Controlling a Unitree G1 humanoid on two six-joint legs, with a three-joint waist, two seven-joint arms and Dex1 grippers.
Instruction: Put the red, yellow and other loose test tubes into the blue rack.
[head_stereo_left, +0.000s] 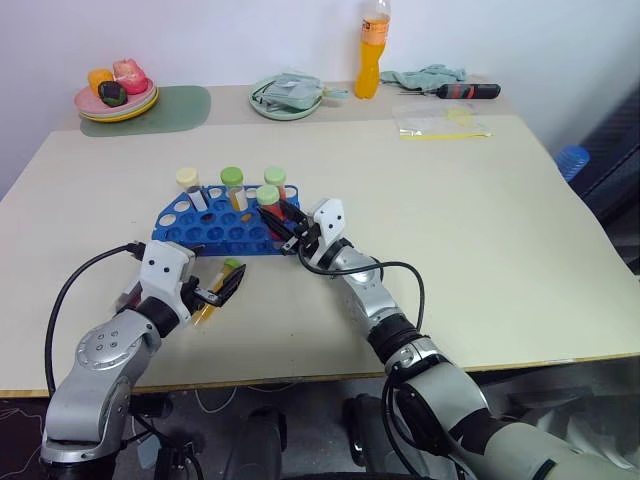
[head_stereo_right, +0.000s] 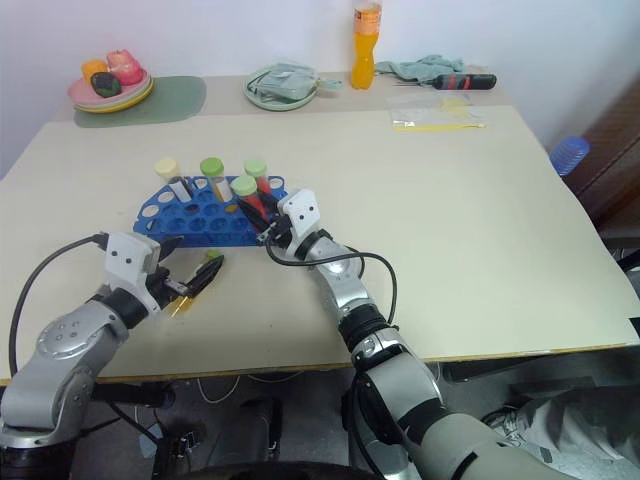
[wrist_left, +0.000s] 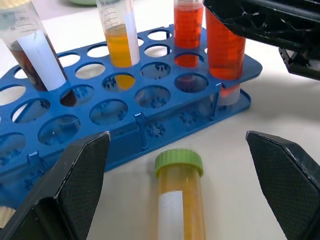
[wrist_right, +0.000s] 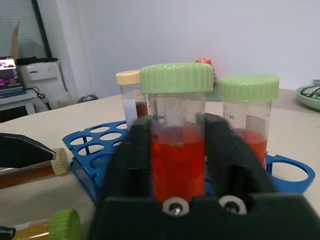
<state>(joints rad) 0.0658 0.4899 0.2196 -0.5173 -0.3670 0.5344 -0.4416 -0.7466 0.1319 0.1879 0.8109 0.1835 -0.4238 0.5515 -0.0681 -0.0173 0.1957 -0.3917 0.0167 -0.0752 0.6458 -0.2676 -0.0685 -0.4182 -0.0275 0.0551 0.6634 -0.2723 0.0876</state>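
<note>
The blue rack (head_stereo_left: 215, 232) stands mid-table and holds a brown cream-capped tube (head_stereo_left: 187, 180), a yellow green-capped tube (head_stereo_left: 232, 180) and a red green-capped tube (head_stereo_left: 275, 180). A second red green-capped tube (wrist_right: 177, 160) stands in a hole at the rack's near right corner, with my right gripper (head_stereo_left: 283, 222) opening around it. In front of the rack a yellow test tube (wrist_left: 180, 200) with a green cap lies on the table, between the fingers of my open left gripper (wrist_left: 177, 137). Just outside that gripper lies a brown cream-capped tube (wrist_right: 30, 172).
At the back stand an orange drink bottle (head_stereo_left: 372, 50), a plate with a cloth (head_stereo_left: 287, 97), a plate of toy food (head_stereo_left: 116, 95) on a green mat, a screwdriver (head_stereo_left: 468, 91) and a plastic bag (head_stereo_left: 443, 122). The table's right half is bare.
</note>
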